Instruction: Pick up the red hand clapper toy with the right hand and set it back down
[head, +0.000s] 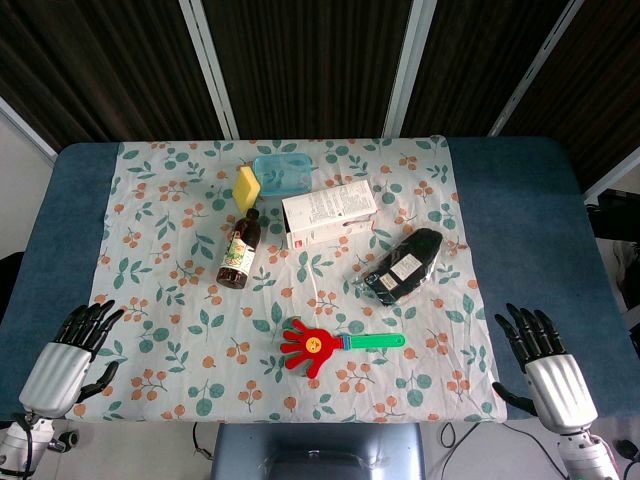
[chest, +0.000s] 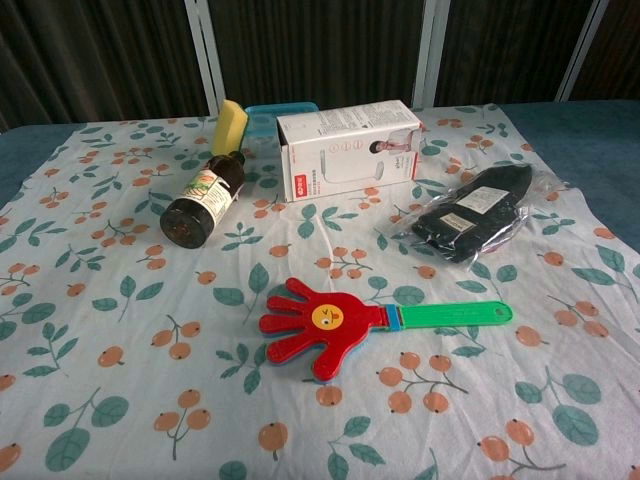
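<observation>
The red hand clapper toy (head: 318, 346) lies flat on the floral cloth near the table's front edge, its red palm to the left and its green handle (head: 377, 341) pointing right. In the chest view the clapper (chest: 325, 323) shows a yellow smiley face and blue and yellow layers under the red palm. My right hand (head: 541, 361) rests open at the front right on the blue table, well to the right of the handle. My left hand (head: 72, 353) lies open at the front left corner. Neither hand shows in the chest view.
A dark bottle (head: 240, 250) lies on its side left of centre. A white box (head: 329, 214), a yellow sponge (head: 247, 186) and a blue dish (head: 282, 171) stand at the back. A black packaged item (head: 404, 266) lies right of centre, behind the clapper's handle.
</observation>
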